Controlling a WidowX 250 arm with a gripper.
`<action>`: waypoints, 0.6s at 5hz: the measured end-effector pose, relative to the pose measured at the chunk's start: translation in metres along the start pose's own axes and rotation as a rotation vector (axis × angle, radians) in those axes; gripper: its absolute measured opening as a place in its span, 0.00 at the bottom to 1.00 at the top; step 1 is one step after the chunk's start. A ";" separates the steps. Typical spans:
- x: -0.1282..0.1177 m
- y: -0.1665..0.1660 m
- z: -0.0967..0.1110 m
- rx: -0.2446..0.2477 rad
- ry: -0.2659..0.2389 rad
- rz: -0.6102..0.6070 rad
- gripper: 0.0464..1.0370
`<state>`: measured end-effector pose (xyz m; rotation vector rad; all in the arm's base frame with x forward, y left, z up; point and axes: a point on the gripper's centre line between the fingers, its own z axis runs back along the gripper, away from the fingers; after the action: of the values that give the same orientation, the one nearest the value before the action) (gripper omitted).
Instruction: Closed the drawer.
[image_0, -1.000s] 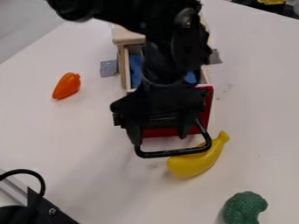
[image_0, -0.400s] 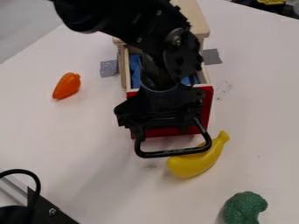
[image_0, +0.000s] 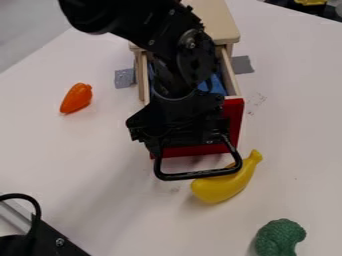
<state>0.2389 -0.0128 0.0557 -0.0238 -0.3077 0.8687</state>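
Observation:
The black gripper (image_0: 180, 129) hangs over the front of the drawer, just behind the black handle, and covers much of the red front panel. The drawer (image_0: 232, 117) stands pulled out of its small wooden cabinet (image_0: 217, 22), with a blue object (image_0: 212, 85) inside, partly hidden by the arm. Toward the lower side of the view, the looped black handle (image_0: 195, 175) sticks out from the red panel. Whether the gripper touches the handle or the panel cannot be told.
A yellow banana-shaped toy (image_0: 224, 186) lies beside and partly under the handle. Green toy broccoli (image_0: 280, 237) is at lower right, an orange toy vegetable (image_0: 76, 98) at left. Grey tape (image_0: 242, 64) flanks the cabinet. Black equipment with a cable (image_0: 41, 240) occupies the lower-left corner.
The arm's upper links have swung left, uncovering more of the cabinet top and the drawer's right side. The gripper has shifted only slightly; the drawer and handle look unmoved.

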 end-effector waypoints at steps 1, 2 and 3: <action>0.002 0.001 -0.001 -0.004 0.000 0.014 0.95; 0.006 -0.002 -0.004 -0.005 -0.001 0.020 0.95; 0.014 -0.002 -0.006 -0.004 -0.002 0.039 0.95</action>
<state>0.2506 -0.0033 0.0540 -0.0327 -0.3116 0.9070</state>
